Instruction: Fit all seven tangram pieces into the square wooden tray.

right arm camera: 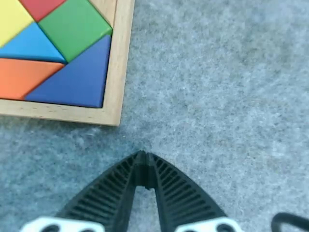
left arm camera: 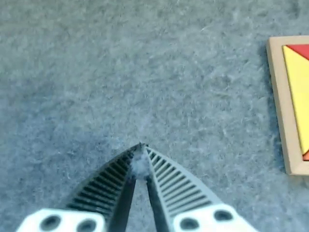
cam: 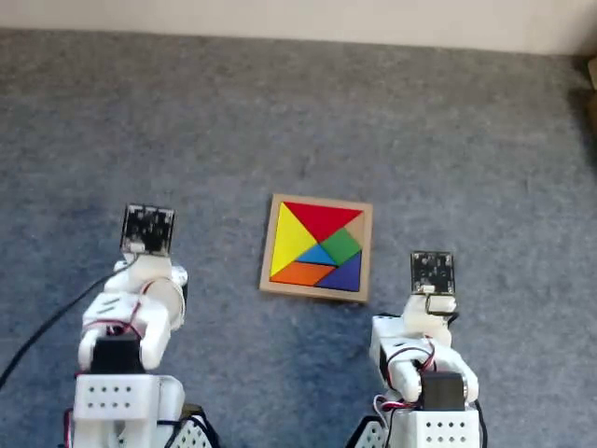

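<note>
six coloured pieces (cam: 297, 241) show in the tray (cam: 315, 289), seventh unclear.

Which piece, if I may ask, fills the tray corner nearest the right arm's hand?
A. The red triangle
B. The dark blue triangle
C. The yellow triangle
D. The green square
B: in the right wrist view, the dark blue triangle sits in the corner of the wooden tray that lies closest to the right hand, which rests apart from the tray over the carpet.
</note>
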Controlling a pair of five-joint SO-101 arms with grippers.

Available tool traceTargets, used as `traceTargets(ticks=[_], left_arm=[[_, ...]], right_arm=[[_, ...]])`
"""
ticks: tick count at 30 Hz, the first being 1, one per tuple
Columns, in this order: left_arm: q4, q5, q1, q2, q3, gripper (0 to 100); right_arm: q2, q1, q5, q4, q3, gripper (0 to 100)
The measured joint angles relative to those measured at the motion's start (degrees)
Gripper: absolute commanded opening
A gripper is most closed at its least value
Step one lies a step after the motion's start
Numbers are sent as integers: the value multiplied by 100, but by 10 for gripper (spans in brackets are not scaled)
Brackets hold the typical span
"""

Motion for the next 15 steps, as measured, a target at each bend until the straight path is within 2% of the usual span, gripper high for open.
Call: traceTargets(ticks=[6, 10, 15], left_arm=[[-35, -176, 0, -1152, 1020, 6], [114, -642, 0, -1829, 1090, 7], [615, -730, 0, -1987, 1099, 7]], right_arm=[[0, 0, 0, 0, 0, 5], [0, 0, 0, 0, 0, 5], [0, 0, 0, 0, 0, 5]])
